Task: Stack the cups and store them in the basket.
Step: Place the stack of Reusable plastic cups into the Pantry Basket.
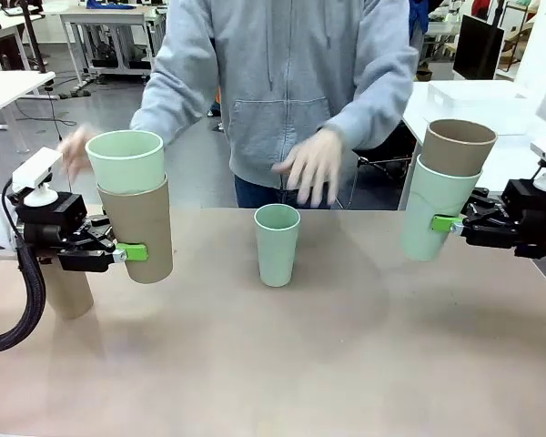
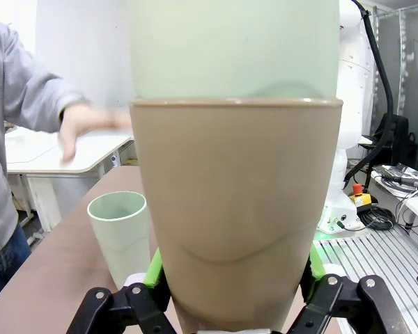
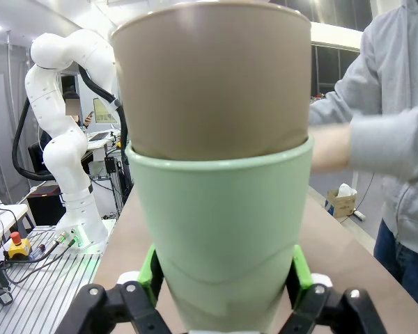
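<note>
My left gripper (image 1: 132, 252) is shut on a tan cup (image 1: 138, 232) with a mint cup (image 1: 126, 161) nested in it, held above the table's left side. The left wrist view has that tan cup (image 2: 237, 209) between the green pads (image 2: 153, 268). My right gripper (image 1: 446, 223) is shut on a mint cup (image 1: 437, 214) holding a tan cup (image 1: 458, 147), up close as the mint cup (image 3: 223, 229). A lone mint cup (image 1: 277, 244) stands upright mid-table. Another tan cup (image 1: 68, 293) stands behind my left gripper. A white bin (image 1: 478, 93), seemingly the basket, rests on the side table.
The person stands at the far edge in a grey hoodie. One blurred hand (image 1: 77, 150) hovers near the left stack and the other hand (image 1: 314, 166) is above the middle cup. The near half of the brown table (image 1: 328, 364) is bare.
</note>
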`<state>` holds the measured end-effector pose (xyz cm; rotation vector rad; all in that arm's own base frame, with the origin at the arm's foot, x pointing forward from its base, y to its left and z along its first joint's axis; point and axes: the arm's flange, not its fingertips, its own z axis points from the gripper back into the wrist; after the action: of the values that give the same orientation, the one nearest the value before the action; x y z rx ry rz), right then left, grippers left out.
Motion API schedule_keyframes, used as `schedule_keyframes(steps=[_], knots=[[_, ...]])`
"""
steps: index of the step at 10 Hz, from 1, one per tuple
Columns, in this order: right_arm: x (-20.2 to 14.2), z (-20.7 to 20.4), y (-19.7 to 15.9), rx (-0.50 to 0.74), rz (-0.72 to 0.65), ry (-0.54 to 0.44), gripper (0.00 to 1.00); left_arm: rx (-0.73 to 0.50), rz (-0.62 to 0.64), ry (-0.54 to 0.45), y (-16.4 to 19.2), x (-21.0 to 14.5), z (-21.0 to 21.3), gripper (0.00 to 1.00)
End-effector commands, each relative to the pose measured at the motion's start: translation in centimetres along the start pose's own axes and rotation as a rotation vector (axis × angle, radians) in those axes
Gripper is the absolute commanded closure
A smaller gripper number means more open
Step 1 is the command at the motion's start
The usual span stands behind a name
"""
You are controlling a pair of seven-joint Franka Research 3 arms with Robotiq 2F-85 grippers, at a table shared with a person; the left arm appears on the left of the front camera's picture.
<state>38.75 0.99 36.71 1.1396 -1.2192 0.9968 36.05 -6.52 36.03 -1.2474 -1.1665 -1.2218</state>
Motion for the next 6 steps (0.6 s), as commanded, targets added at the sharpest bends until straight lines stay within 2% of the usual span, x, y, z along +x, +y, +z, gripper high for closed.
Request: schedule_keyframes(steps=[1,6], knots=[[0.27,-0.1,-0.02,-0.003,0.006,-0.002,0.14,-0.004,0.007,-0.003,-0.04,0.24,-0.04,0.15],[0.27,-0.1,-0.02,-0.003,0.006,-0.002,0.14,-0.004,0.007,-0.003,-0.04,0.24,-0.04,0.15]])
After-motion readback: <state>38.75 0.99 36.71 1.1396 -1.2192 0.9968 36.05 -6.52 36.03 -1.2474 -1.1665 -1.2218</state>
